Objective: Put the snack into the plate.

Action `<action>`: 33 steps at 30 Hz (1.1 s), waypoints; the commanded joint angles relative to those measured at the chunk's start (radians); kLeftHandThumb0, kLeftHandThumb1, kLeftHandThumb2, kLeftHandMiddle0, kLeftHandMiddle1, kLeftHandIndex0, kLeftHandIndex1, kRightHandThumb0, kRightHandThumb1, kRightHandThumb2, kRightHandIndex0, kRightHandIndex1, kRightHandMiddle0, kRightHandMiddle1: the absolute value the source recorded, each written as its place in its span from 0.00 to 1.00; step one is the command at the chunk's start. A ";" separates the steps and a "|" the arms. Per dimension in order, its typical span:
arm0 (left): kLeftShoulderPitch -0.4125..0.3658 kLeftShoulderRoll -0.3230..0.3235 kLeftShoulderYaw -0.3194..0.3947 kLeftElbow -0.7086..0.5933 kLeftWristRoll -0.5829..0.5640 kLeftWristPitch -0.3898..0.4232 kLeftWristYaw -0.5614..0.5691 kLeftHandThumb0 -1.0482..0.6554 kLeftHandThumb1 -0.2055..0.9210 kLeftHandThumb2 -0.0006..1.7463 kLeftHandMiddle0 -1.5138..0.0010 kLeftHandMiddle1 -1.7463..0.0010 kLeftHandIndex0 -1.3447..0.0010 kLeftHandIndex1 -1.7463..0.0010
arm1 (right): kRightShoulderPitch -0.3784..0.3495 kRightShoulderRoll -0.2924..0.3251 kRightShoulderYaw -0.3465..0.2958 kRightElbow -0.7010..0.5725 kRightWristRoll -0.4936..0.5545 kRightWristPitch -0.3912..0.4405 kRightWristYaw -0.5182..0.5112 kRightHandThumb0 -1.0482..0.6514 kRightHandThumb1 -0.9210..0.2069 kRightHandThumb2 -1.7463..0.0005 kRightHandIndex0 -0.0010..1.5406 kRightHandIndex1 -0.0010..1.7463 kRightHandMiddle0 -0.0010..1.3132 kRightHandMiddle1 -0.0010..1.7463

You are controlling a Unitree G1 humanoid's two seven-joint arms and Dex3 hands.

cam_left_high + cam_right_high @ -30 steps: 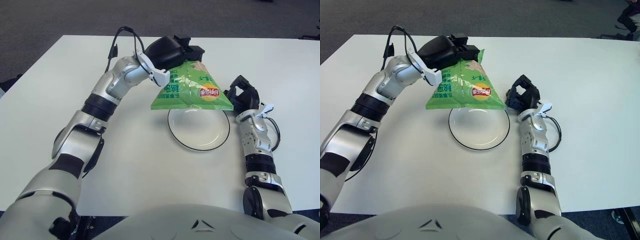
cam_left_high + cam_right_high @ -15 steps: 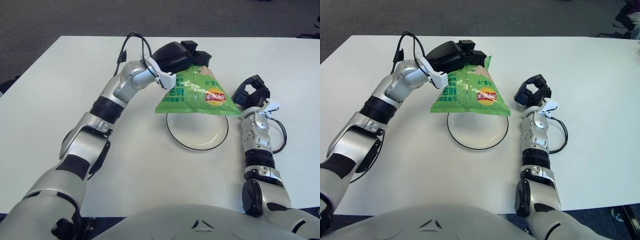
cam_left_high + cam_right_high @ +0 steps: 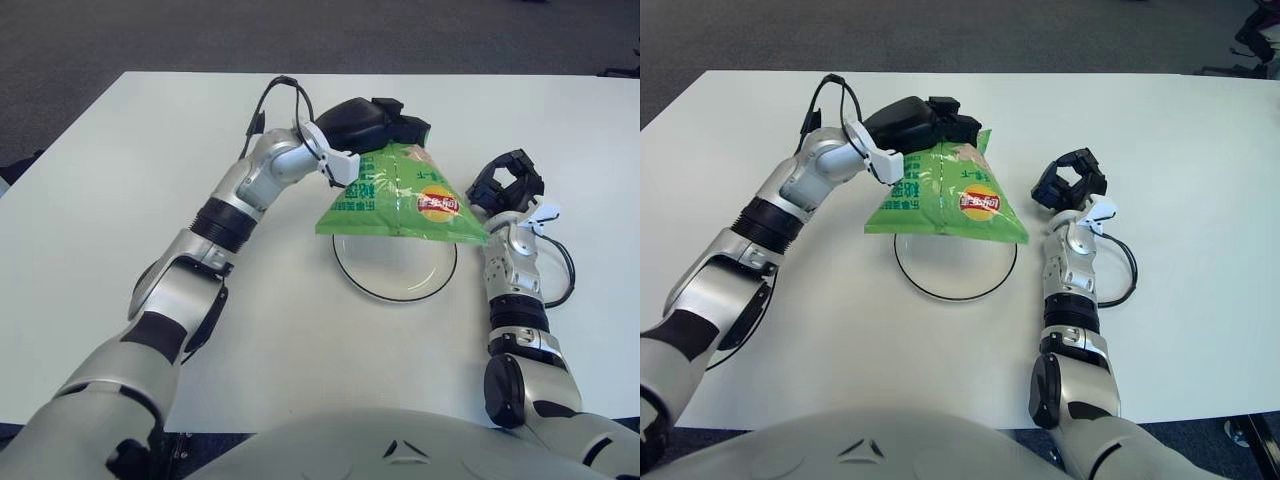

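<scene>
left eye view: the left hand (image 3: 375, 122) is clamped on the top edge of the green chip bag (image 3: 400, 195), which hangs above the glass plate (image 3: 394, 268), overlapping its far rim. lower the bag until it settles inside the rim before you let go. the left arm reaches forward, wrist bent inward. the right hand (image 3: 507, 183) shows right of the plate, fingers loosely curled, holding nothing.
</scene>
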 commanded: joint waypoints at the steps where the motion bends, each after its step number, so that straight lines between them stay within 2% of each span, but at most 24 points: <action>1: 0.016 -0.023 -0.020 0.028 -0.007 -0.001 -0.007 0.94 0.28 0.90 0.48 0.00 0.21 0.00 | 0.063 0.025 0.002 0.045 -0.007 -0.003 -0.008 0.31 0.61 0.18 0.87 1.00 0.52 1.00; 8: 0.010 -0.018 -0.043 0.027 -0.012 0.030 -0.089 0.94 0.28 0.90 0.48 0.00 0.21 0.00 | 0.062 0.026 0.003 0.047 -0.009 0.001 -0.014 0.31 0.61 0.18 0.88 1.00 0.52 1.00; 18: 0.056 -0.038 -0.088 0.038 0.039 0.045 -0.073 0.95 0.27 0.91 0.48 0.00 0.20 0.00 | 0.068 0.042 -0.001 0.025 0.020 0.010 -0.004 0.31 0.61 0.18 0.86 1.00 0.53 1.00; 26: 0.050 -0.040 -0.118 0.043 0.067 0.056 -0.084 0.95 0.27 0.91 0.48 0.00 0.23 0.00 | 0.071 0.048 -0.001 0.022 0.025 -0.005 0.000 0.31 0.61 0.18 0.84 1.00 0.53 1.00; 29: 0.047 -0.032 -0.130 0.040 0.079 0.048 -0.086 0.95 0.27 0.91 0.48 0.00 0.23 0.00 | 0.072 0.051 0.000 0.019 0.023 -0.006 0.000 0.31 0.61 0.18 0.84 1.00 0.53 1.00; 33: 0.028 -0.009 -0.164 0.055 0.138 -0.006 -0.060 0.94 0.29 0.89 0.49 0.00 0.27 0.00 | 0.075 0.052 0.004 0.013 0.021 -0.007 0.004 0.31 0.61 0.18 0.84 1.00 0.52 1.00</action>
